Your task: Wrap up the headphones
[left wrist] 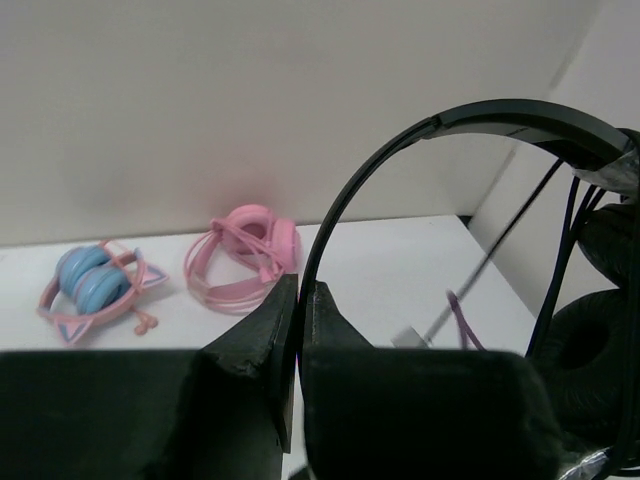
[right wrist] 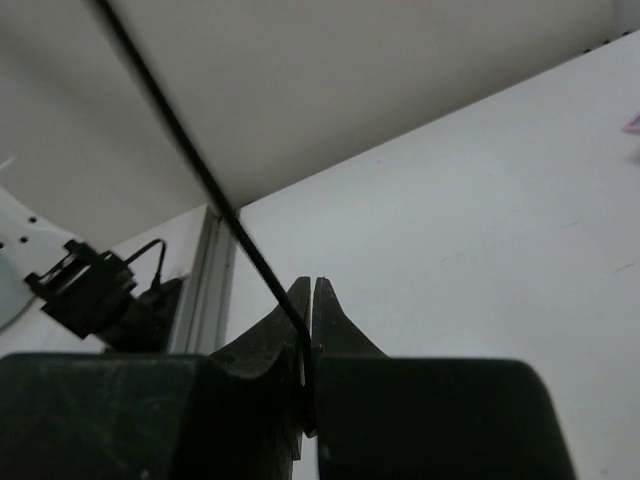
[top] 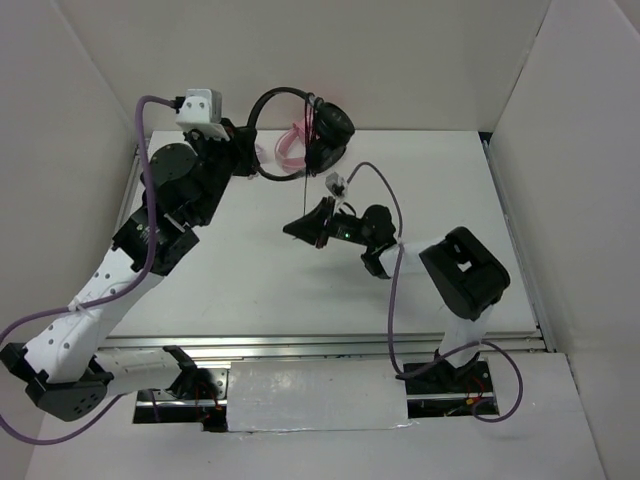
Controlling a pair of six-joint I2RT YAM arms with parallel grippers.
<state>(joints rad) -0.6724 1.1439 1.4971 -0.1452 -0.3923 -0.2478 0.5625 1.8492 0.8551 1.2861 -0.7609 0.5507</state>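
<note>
Between left claw tips: thin headband of black headphones, pinched tight, held up off tabletop so earcups hang free. Right claw clamped on cable, line taut, probably prepping wind round headband. All-pink headphones sit behind, clear of it.

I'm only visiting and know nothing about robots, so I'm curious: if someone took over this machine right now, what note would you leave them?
Left gripper: shut on the headband of the black headphones, held up near the back wall.
Right gripper: shut on the cable, which is pulled taut.
Done: both grips are set.
Left: wind the stretched cable around the headphones. I cannot tell whether any turns have been made.
Leave the pink headphones and the pink headphones with blue earcups alone.
</note>
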